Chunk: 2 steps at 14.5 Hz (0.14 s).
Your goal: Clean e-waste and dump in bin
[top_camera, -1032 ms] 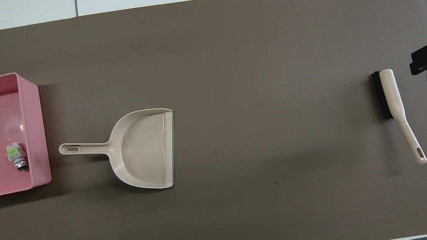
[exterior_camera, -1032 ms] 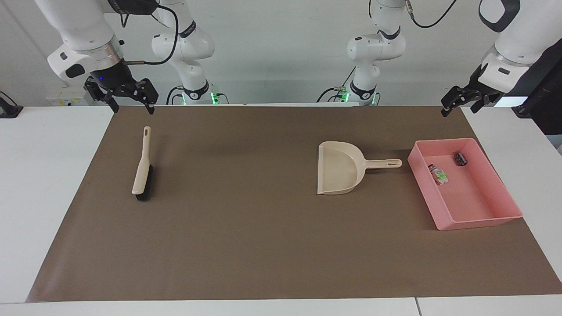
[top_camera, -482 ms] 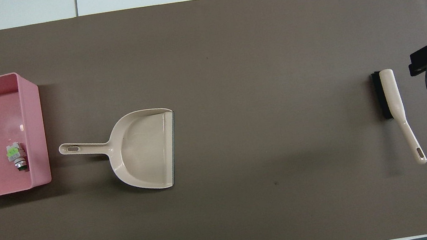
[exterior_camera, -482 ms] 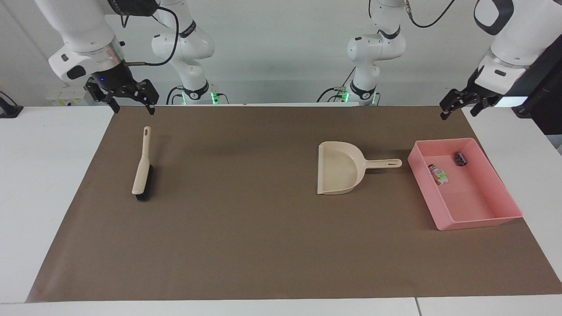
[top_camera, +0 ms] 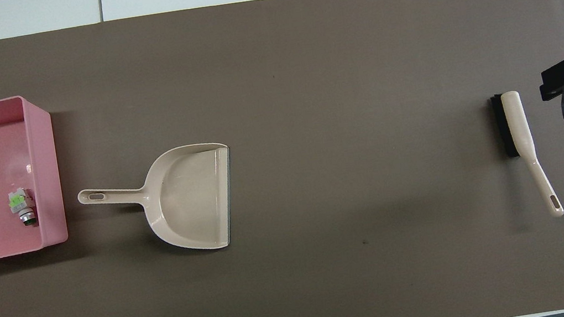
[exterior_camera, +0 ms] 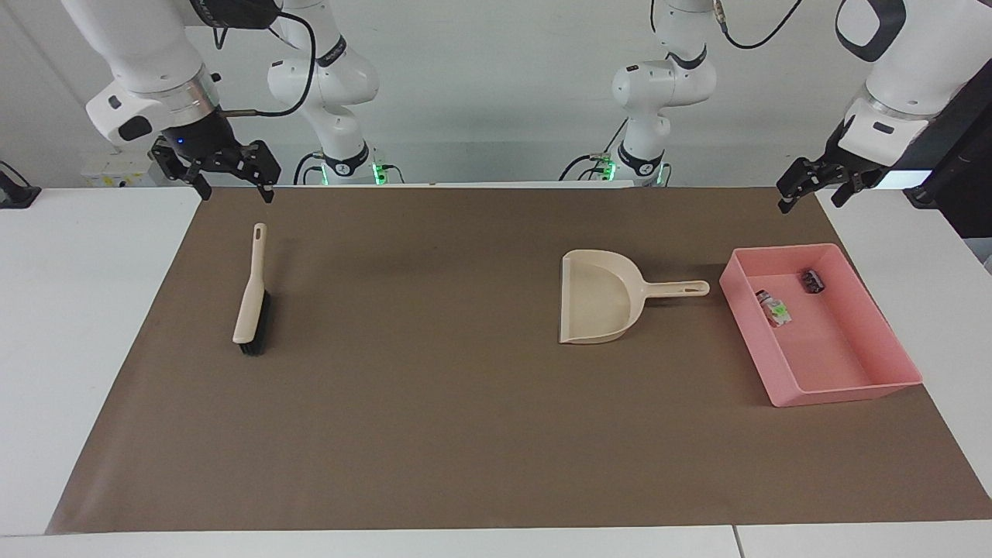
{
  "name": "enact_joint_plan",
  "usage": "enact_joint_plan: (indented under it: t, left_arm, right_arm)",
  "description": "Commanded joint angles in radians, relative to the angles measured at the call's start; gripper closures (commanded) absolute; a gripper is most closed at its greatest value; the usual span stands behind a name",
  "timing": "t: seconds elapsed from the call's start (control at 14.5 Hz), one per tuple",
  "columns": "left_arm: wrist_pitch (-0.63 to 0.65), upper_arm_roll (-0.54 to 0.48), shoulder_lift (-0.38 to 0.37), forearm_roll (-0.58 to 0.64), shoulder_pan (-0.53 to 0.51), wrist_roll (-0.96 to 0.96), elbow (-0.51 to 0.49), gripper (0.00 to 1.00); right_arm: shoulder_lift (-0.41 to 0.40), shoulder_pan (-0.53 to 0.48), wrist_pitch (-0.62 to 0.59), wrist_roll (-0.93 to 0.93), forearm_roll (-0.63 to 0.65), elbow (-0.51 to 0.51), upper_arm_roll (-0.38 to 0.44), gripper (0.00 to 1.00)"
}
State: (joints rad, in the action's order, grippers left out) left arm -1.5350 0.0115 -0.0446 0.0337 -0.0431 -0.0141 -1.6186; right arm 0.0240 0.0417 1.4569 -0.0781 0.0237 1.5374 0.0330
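The right claw (exterior_camera: pixel 230 184) hangs in the air with its fingers apart and empty, over the edge of the brown mat (exterior_camera: pixel 434 434) at the right arm's end of the tabletop (exterior_camera: pixel 70 325). Just below it lies the hand brush (exterior_camera: pixel 250 298) on the mat, its handle pointing toward the robots, bristles down the side. Near the middle of the mat lies the beige dustpan (exterior_camera: pixel 595 306), empty, its handle pointing to the pink bin (exterior_camera: pixel 849 391) beside it. In the bin lie both e-waste pieces — the whitish piece with green marks (exterior_camera: pixel 773 308) and the dark stubby piece (exterior_camera: pixel 812 280), apart from each other, in the half of the bin closer to the robots. The left claw (exterior_camera: pixel 806 186) hangs over the pink bin at the left arm's end — fingers apart, holding nothing.
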Motion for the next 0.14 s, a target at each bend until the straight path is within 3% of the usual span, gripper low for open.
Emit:
enact_joint_plan:
  t: [0.0,0.07]
  left_arm:
    - [-0.025,0.001,-0.034,0.02,0.005,-0.009,-0.041,0.02]
    - [-0.027,0.001,-0.034,0.02,0.005,-0.009,-0.041,0.02]
  right_arm:
    - [0.005,-0.011,0.007,-0.012,-0.014,0.01,-0.007,0.0]
    - [0.005,-0.011,0.007,-0.012,-0.014,0.01,-0.007,0.0]
